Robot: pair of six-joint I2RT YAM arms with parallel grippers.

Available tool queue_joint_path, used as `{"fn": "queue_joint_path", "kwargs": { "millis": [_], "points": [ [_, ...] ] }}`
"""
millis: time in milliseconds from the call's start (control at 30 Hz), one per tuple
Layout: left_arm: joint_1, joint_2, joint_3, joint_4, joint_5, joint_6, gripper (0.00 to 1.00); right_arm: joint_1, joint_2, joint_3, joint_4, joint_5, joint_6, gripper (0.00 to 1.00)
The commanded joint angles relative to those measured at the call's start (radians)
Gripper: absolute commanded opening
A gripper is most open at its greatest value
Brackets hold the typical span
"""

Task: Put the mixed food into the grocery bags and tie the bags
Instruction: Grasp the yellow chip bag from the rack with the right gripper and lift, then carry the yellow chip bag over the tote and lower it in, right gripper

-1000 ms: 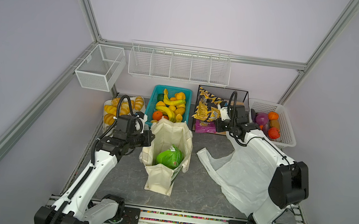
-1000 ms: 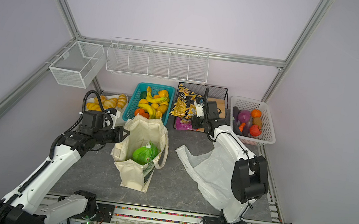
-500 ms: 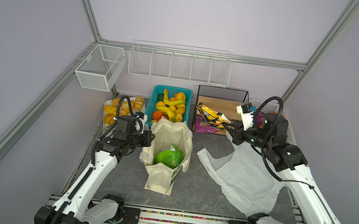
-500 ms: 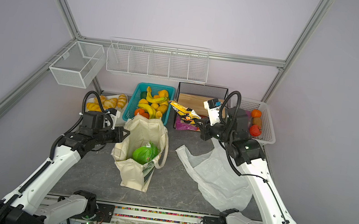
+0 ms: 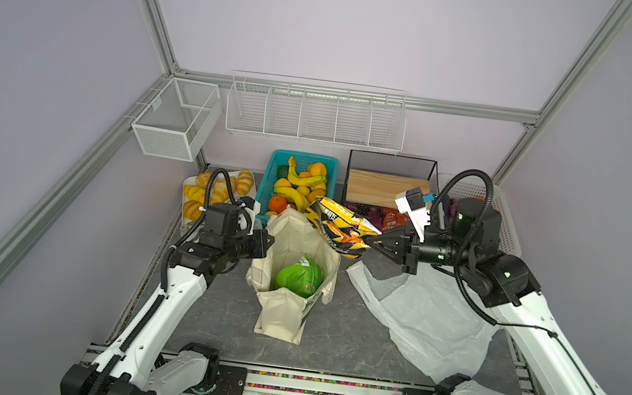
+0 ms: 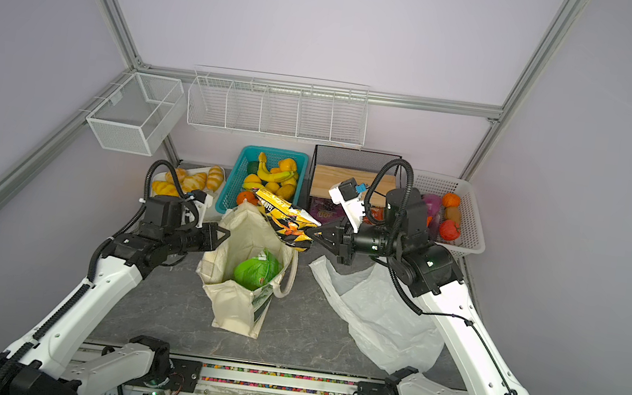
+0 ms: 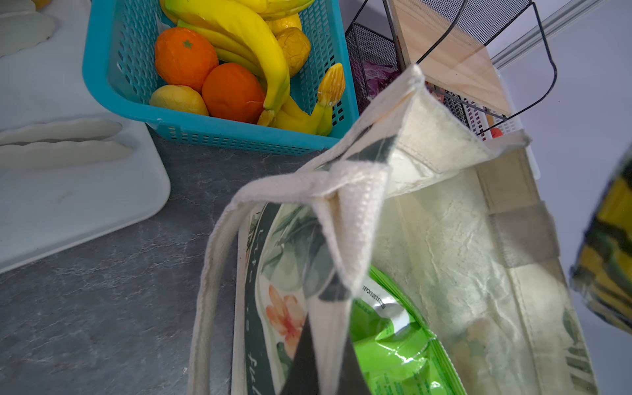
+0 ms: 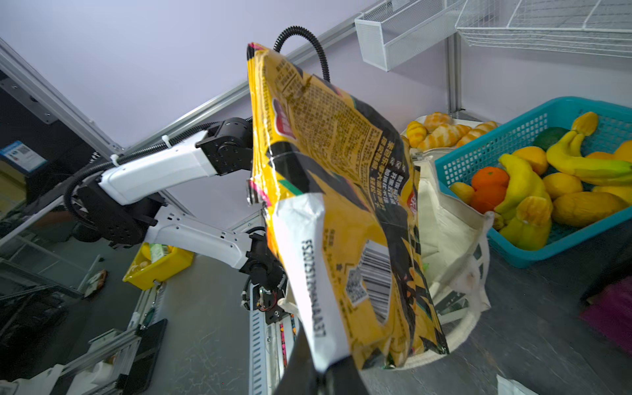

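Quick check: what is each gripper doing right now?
Left gripper: closed on the rim of the canvas tote.
Right gripper: closed, holding the black-and-yellow snack bag by its edge.

Right tool point(image 5: 370, 243) swung zigzag snack bag point(image 5: 337, 226) from rack point(image 5: 390, 165) — now apparently over tote point(image 5: 281, 315).

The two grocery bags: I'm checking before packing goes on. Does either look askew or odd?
The white plastic bag lies flat and crumpled on the table, mouth not open. The canvas tote slumps, its rim pinched by the left gripper. Nothing looks spilled or torn.
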Motion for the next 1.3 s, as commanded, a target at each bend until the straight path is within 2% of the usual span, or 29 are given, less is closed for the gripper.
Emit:
{"fn": "queue_joint_path", "kwargs": {
  "millis": [0,233,367,433,533,767,900,1067,1267],
  "points": [
    [0.005,-0.001,-0.005,0.058,0.014,-0.006,0.0,0.02,0.003,0.03,0.136,-0.094,0.08,0.06],
    [0.005,-0.013,-0.014,0.065,0.014,-0.01,0.0,0.045,0.036,0.002,0.28,-0.091,0.234,0.06],
    [0.005,-0.018,-0.023,0.079,0.015,-0.018,0.0,0.082,0.076,-0.102,0.517,-0.058,0.431,0.06],
    [0.005,-0.018,-0.023,0.079,0.011,-0.028,0.0,0.106,0.089,-0.141,0.553,-0.021,0.481,0.06],
    [0.005,-0.018,-0.023,0.086,0.005,-0.041,0.0,0.13,0.067,-0.206,0.537,0.094,0.533,0.06],
    [0.005,-0.024,-0.024,0.106,-0.011,-0.069,0.0,0.193,-0.03,-0.288,0.358,0.398,0.611,0.06],
    [0.005,-0.031,-0.032,0.132,0.0,-0.086,0.0,0.263,-0.018,-0.294,0.343,0.505,0.699,0.06],
    [0.005,-0.039,-0.057,0.169,0.033,-0.104,0.0,0.34,0.055,-0.279,0.399,0.546,0.799,0.06],
    [0.005,-0.044,-0.065,0.172,0.039,-0.107,0.0,0.373,0.157,-0.337,0.717,0.454,0.982,0.06]
  ]
}}
